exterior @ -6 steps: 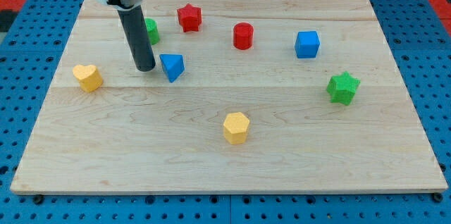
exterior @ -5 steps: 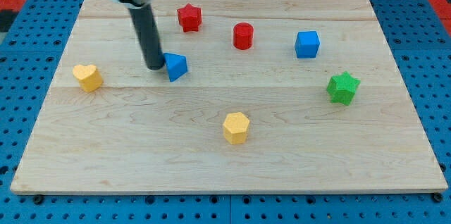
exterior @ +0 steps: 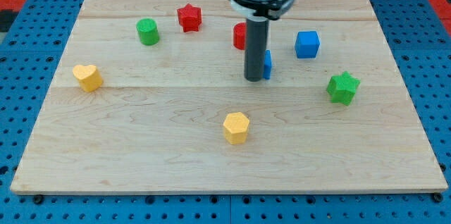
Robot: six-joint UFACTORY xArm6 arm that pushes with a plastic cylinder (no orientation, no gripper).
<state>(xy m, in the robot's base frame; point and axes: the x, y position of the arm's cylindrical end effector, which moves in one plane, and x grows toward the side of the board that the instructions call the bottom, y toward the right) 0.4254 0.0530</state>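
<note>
My tip rests on the wooden board a little right of its middle. It presses against the left side of a small blue block, which the rod mostly hides, so its shape does not show. A red cylinder stands just behind the rod, partly covered by it. A blue cube sits to the upper right. Lower right of the tip is a green star. Below the tip lies a yellow hexagon block.
A red star and a green cylinder stand in the upper left part of the board. A yellow heart lies near the left edge. Blue pegboard surrounds the board.
The rod swept right from the green cylinder's side, pushing the blue block from the left-centre to beside the red cylinder. The green cylinder is uncovered now.
</note>
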